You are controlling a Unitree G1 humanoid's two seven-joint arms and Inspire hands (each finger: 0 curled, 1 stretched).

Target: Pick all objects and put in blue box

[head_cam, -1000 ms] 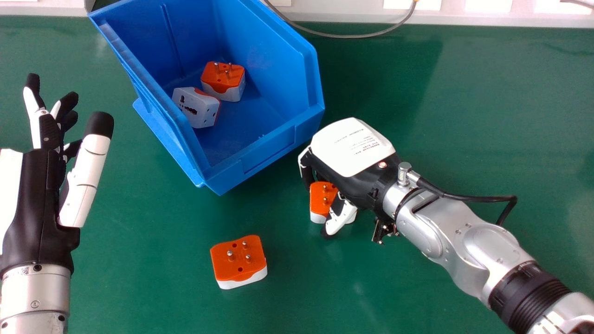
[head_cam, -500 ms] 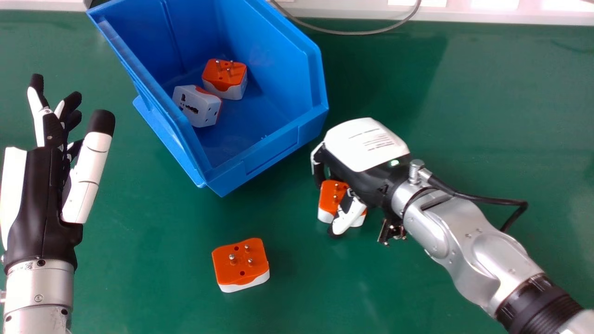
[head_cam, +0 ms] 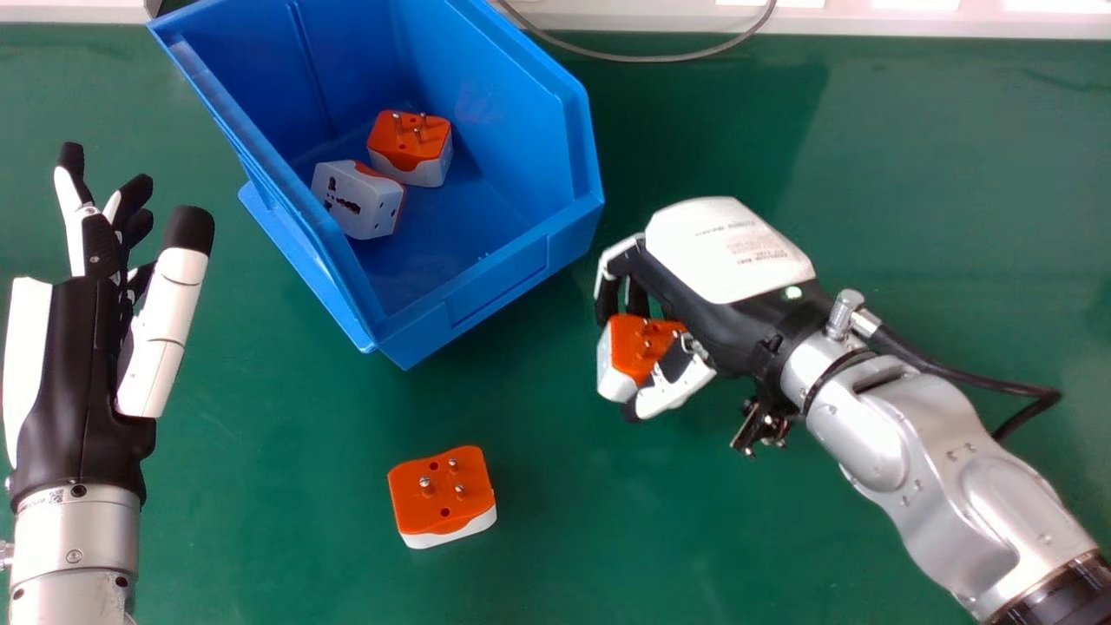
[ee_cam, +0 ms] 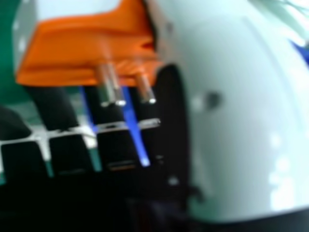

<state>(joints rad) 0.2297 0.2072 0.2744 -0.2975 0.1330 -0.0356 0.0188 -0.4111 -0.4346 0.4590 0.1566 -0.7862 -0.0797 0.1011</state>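
Observation:
My right hand [head_cam: 725,252] is at the right of the head view, its fingers and thumb curled round an orange and white plug adapter [head_cam: 632,347], pins up. In the right hand view the adapter [ee_cam: 87,48] is between the fingers and thumb of my right hand [ee_cam: 231,111]. A second adapter [head_cam: 441,493] lies on the green table, pins up. The blue box [head_cam: 521,260] holds two more: one orange side up [head_cam: 411,143], one with its white socket face showing [head_cam: 358,200]. My left hand [head_cam: 74,373] stays at the left edge, fingers relaxed.
The green table [head_cam: 286,417] extends around the box and both hands. A grey cable [head_cam: 642,58] curves along the far edge, by a white ledge [head_cam: 868,22].
The right hand has moved right with the adapter in its grip, lifting and tilting it. The other adapters and the left hand stay where they were; the view has shifted slightly.

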